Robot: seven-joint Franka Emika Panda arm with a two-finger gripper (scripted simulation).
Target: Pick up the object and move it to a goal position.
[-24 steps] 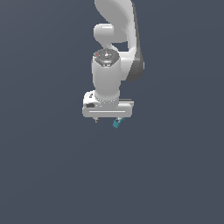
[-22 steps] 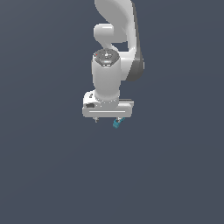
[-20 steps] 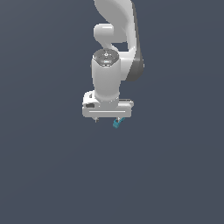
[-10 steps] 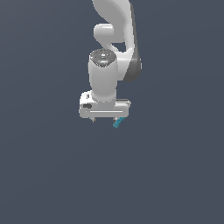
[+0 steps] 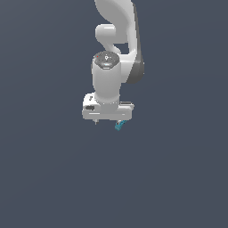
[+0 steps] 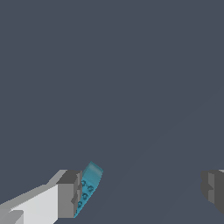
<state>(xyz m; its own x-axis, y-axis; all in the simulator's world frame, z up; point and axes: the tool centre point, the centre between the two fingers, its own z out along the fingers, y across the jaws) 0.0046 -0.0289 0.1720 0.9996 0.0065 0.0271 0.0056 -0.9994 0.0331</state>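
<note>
The object [image 6: 89, 187] is a small teal-blue block with dark studs, tilted and lying right against the inner face of one grey finger [image 6: 70, 194]. The other finger [image 6: 213, 189] stands far off from it, so my gripper [image 6: 142, 192] is open and grips nothing. In the exterior view the object [image 5: 118, 126] shows as a teal speck just under the side of the white gripper [image 5: 107, 122] that lies toward the exterior view's right. The arm hangs straight down over it. I cannot tell whether the block touches the finger or only sits beside it.
Only a plain dark grey-blue surface [image 5: 178, 178] surrounds the arm in both views. No goal marker, container or other object shows.
The white hand has shifted slightly toward the exterior view's left. The teal block has stayed at about the same spot under it.
</note>
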